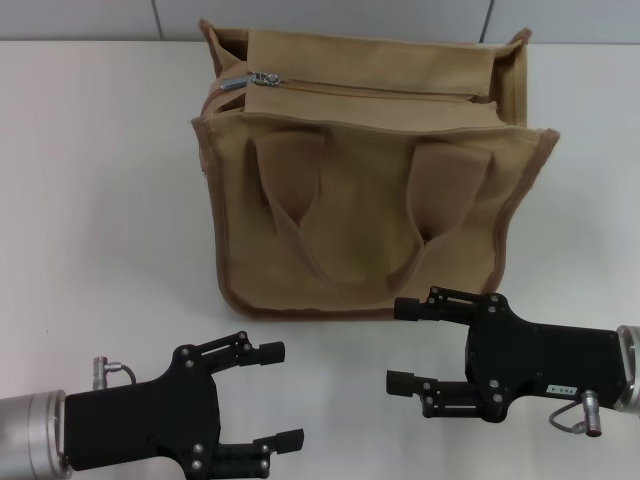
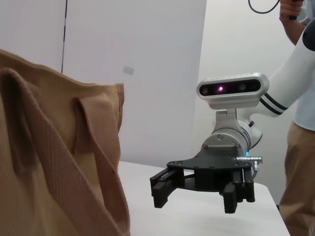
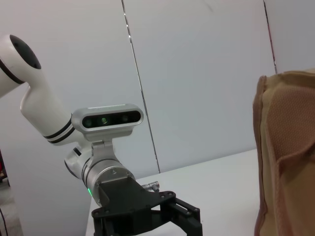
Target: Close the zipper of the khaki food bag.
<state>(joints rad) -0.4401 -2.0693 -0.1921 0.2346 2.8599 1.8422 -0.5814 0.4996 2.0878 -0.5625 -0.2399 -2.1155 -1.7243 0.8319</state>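
Two grippers sit low on the white bench (image 1: 110, 180), both on the near side of the khaki food bag (image 1: 365, 230) and apart from it. On the left, the left gripper (image 1: 277, 396) points inward with its black fingers (image 1: 272, 351) spread open and holding nothing; a short silver plug with a cable sticks up behind its wrist. In the right wrist view this same gripper (image 3: 189, 221) shows beneath its grey wrist camera (image 3: 107, 119), with bare bench between it and the bag's edge.

Toward the middle, the bag stands upright near the far wall (image 1: 330, 18), its front face turned to the robot. One wide handle (image 1: 345, 225) hangs down over that face in a loop. Along the top panel runs the zipper (image 1: 370, 90), with the silver slider (image 1: 258, 79) at the bag's left end.

On the right, the right gripper (image 1: 400, 344) lies just in front of the bag's lower right corner, fingers (image 1: 414, 308) open and empty. Seen from the left wrist, a person in tan trousers (image 2: 301, 147) stands behind that arm.
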